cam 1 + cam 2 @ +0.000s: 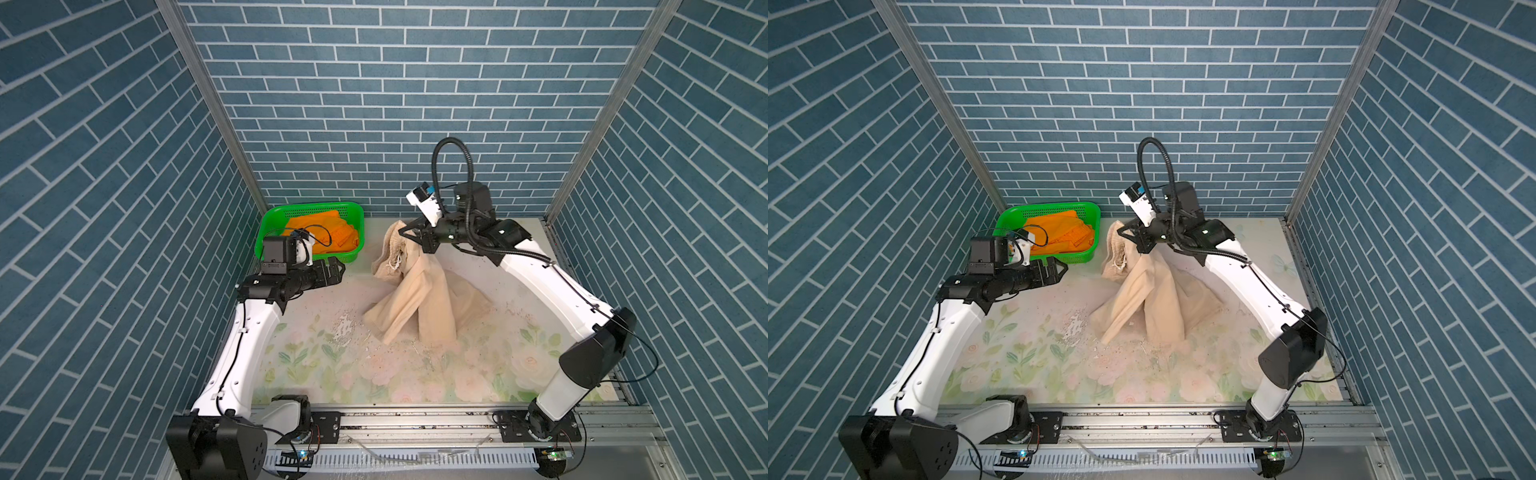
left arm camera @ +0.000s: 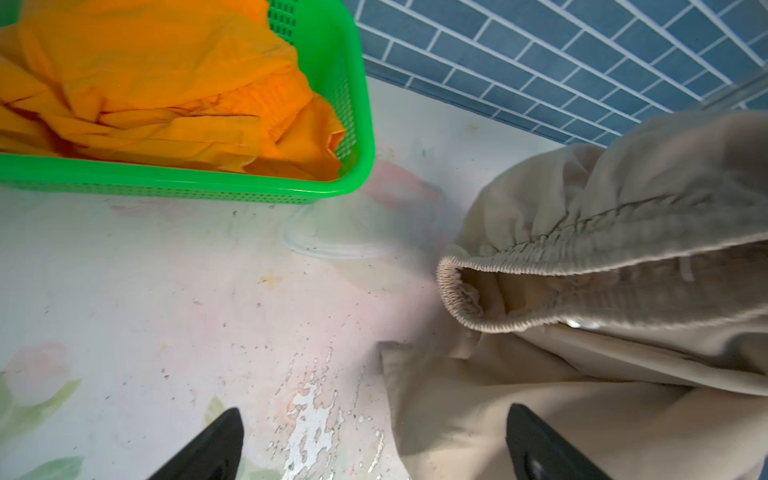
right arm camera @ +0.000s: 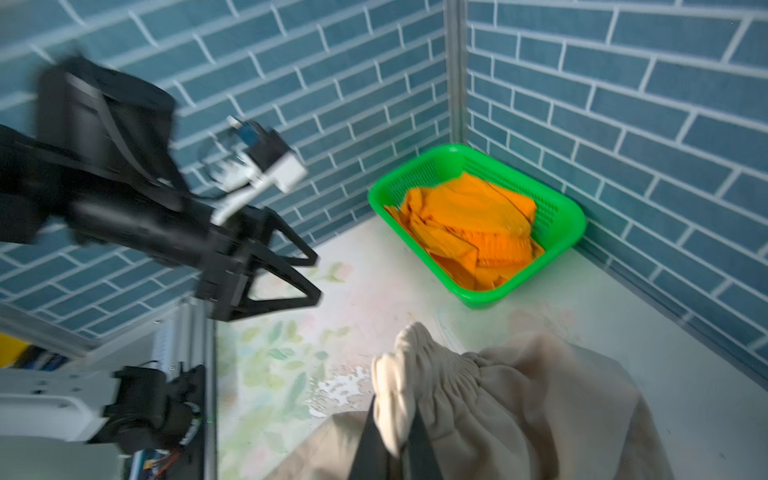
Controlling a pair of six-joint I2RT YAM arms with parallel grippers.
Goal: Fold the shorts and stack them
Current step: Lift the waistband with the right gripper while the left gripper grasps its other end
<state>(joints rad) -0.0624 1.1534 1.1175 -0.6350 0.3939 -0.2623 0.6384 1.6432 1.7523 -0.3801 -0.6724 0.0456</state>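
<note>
The beige shorts (image 1: 419, 299) are lifted by the waistband (image 1: 392, 249) near the worktop's (image 1: 316, 374) far edge, legs trailing; the orange shorts (image 1: 332, 232) are crumpled in the far-left basket (image 1: 309, 207).

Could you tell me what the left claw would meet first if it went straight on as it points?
Probably the pale beige cloth shorts, near their gathered waistband; only bare floral table lies between. Depth is unclear, so the left claw might pass beside.

matt beige cloth shorts (image 1: 419, 299), glossy perforated plastic basket (image 1: 270, 224)
</note>
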